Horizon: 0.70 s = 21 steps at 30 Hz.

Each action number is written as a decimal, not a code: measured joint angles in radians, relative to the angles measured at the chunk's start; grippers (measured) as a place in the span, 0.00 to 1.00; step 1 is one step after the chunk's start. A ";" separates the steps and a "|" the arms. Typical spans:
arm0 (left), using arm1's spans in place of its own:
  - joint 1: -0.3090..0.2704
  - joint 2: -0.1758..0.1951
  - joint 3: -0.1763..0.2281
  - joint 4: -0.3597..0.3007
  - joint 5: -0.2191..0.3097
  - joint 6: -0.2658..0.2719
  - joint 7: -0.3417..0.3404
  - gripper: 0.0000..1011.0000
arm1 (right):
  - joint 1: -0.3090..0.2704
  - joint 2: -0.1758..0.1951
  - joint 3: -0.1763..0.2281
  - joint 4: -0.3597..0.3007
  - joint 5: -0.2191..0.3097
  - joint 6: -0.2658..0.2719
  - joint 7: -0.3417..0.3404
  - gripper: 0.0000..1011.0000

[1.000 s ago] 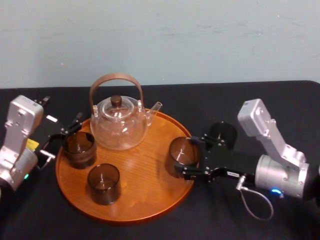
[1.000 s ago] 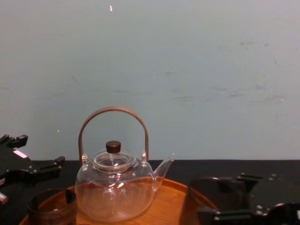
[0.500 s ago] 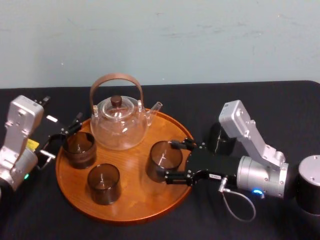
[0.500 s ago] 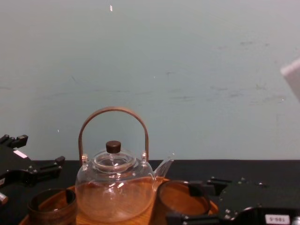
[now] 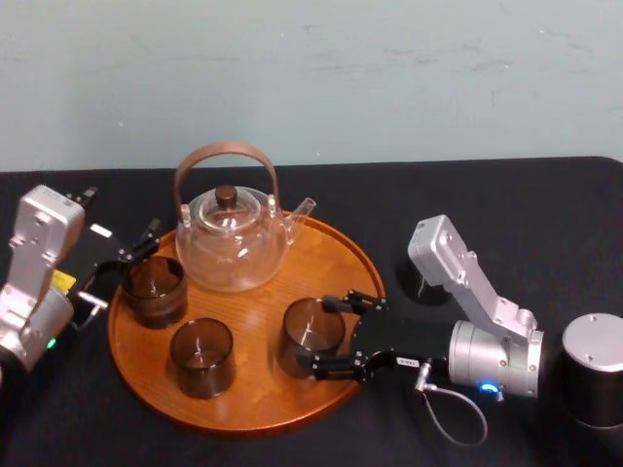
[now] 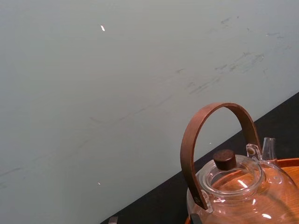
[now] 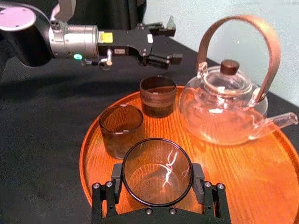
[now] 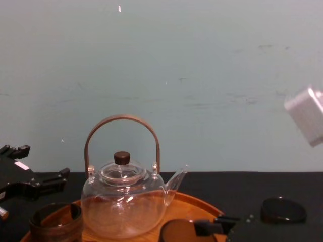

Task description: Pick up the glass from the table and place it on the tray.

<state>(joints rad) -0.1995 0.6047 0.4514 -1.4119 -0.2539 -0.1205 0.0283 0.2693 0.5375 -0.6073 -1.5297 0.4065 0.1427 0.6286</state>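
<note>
Glass (image 5: 311, 331), smoky brown and straight-sided, stands upright between the jaws of the right gripper (image 5: 321, 337), which close on its sides from the right. It is over the near-right part of the tray (image 5: 255, 401), inside the rim (whether its base touches the wood I cannot tell). In the right wrist view the glass (image 7: 157, 171) shows as an open ring pinched at both sides by the black jaws, with orange wood behind it. Two more brown cups stand on the tray. One (image 5: 201, 356) is near the front, left of the held glass and apart from it; the other, a thick-rimmed cup (image 5: 154, 289), is at the left edge. A clear teapot (image 5: 232, 241) with an arched brown handle stands at the back of the tray. The left gripper (image 5: 122, 265) hangs at the tray's left rim, just beside the thick-rimmed cup, its jaws wide and holding nothing. The tabletop (image 5: 545, 209) is covered in black cloth, and a dark round object (image 5: 425, 282) lies on it to the right of the tray.
</note>
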 joint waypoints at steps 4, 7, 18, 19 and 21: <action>0.000 0.000 0.000 0.000 0.000 0.000 0.000 0.99 | 0.004 -0.004 -0.008 0.015 -0.001 -0.001 0.002 0.89; 0.000 0.000 0.000 0.000 0.000 0.000 0.000 0.99 | 0.008 -0.009 -0.015 0.029 -0.003 -0.003 0.003 0.89; 0.000 0.000 0.000 0.000 0.000 0.000 0.000 0.99 | 0.015 -0.020 -0.031 0.064 -0.010 -0.004 0.007 0.89; 0.000 0.000 0.000 0.000 0.000 0.000 0.000 0.99 | 0.016 -0.021 -0.032 0.066 -0.011 -0.004 0.007 0.89; 0.000 0.000 0.000 0.000 0.000 0.000 0.000 0.99 | 0.016 -0.022 -0.033 0.068 -0.011 -0.004 0.007 0.89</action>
<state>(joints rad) -0.1996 0.6047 0.4514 -1.4120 -0.2539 -0.1205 0.0283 0.2850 0.5157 -0.6398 -1.4613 0.3953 0.1385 0.6353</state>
